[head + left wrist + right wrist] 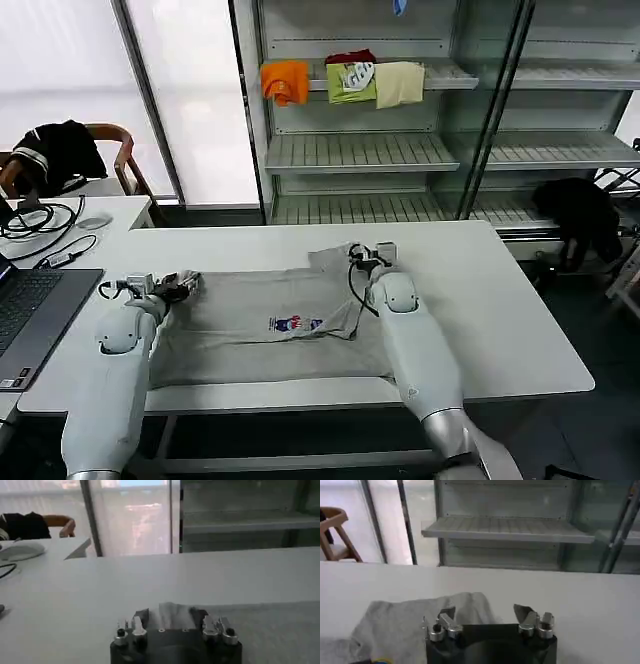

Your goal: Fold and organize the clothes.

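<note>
Greys and whites on the table, brighter folds on the shelf

The T-shirt [270, 325] is light grey with a small red, blue and white chest print [296, 323], lying on a white table [500, 300]. Both arms are white with black-and-silver ends. On the grey-green shelf [360, 150] behind sit orange [285, 80], green [352, 82] and cream [399, 83] garments; a black garment [55, 150] drapes a brown chair.

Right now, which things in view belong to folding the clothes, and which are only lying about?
Belongs to the job:
- light grey cotton T-shirt with a small multicoloured chest print
- left gripper, right gripper, both at the shirt

Lying about:
- orange, green and cream folded garments on the shelf
- grey laptop
- white mouse
</note>
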